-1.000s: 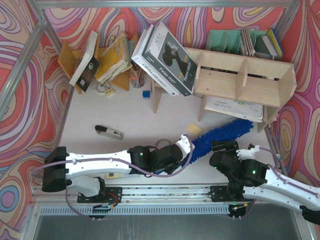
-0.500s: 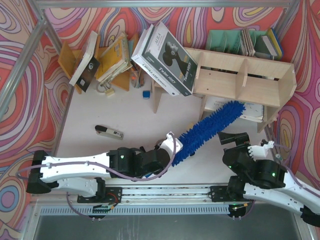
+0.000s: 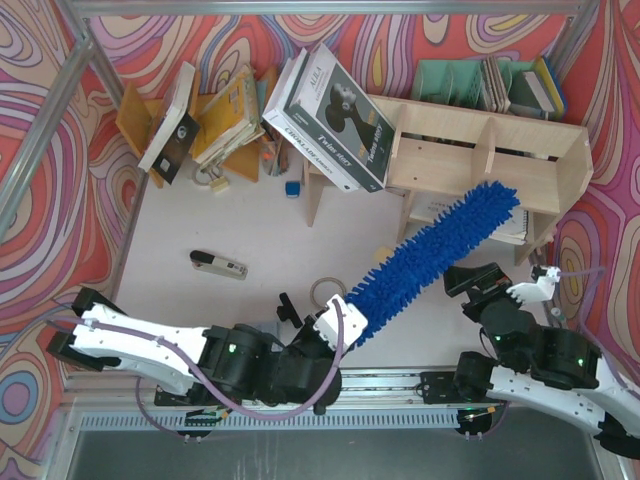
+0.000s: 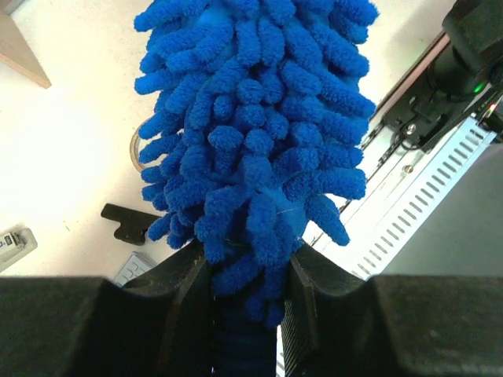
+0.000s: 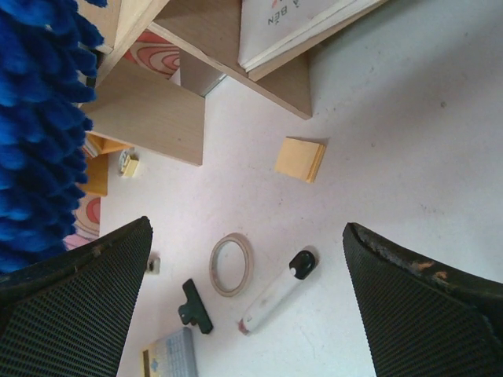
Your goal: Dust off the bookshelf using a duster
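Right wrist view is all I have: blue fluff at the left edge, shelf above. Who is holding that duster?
Observer: The left gripper is shut on the duster, just below the fluff.
Operator: Where does its far end reach?
Observer: From above, the tip overlaps the front edge of the bookshelf, at its right-hand bay. Whether it touches, I cannot tell.
Operator: Anything at the shelf's other end?
Observer: A large black-and-white book leans over its left end.
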You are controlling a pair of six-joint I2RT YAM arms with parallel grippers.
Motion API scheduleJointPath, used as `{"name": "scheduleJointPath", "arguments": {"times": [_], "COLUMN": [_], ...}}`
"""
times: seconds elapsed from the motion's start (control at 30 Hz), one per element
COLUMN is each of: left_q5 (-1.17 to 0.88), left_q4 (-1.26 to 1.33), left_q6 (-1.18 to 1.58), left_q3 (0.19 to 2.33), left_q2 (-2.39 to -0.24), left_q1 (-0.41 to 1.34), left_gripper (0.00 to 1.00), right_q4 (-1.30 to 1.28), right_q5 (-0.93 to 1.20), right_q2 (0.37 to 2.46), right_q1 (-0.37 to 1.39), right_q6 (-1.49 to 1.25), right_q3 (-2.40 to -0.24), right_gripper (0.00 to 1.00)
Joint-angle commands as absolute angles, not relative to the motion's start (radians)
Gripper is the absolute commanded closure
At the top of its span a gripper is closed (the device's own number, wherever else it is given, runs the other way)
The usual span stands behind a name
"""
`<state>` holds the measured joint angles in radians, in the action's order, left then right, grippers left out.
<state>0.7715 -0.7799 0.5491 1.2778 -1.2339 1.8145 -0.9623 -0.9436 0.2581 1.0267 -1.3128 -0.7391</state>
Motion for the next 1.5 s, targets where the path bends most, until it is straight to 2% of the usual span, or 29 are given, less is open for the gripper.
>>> {"name": "scheduleJointPath", "arguments": {"times": [0.0, 0.33, 0.57, 0.97, 1.47], "left_q5": [0.995, 1.234, 1.187, 1.208, 1.276], "left_q4": [-0.869, -0.849, -0.803, -1.006, -1.272], "left_q6": [0.64, 0.616, 0.617, 0.725, 0.984], "left_q3": [1.373, 1.504, 1.525, 1.721, 1.737], "left_q2": [-1.274, -1.342, -1.348, -1.445, -1.357], "left_q1": [1.881, 1.883, 1.821, 1.714, 1.677], "left_gripper": [1.0, 1.0, 1.0, 1.0, 1.0], "right_q4": [-0.88, -0.663, -0.64, -0.405, -0.28], "right_q5": [-0.956, -0.851, -0.843, -0.711, -0.634], "right_q2": [0.219, 0.176, 0.192, 0.257, 0.334], "right_q1": [1.026, 1.026, 1.026, 1.026, 1.026], "right_q6": [-1.094, -0.869, -0.787, -0.563, -0.463], "right_q3": [-0.715, -0.572, -0.527, -0.455, -0.427], "right_gripper": [0.06, 0.06, 0.06, 0.06, 0.05]}}
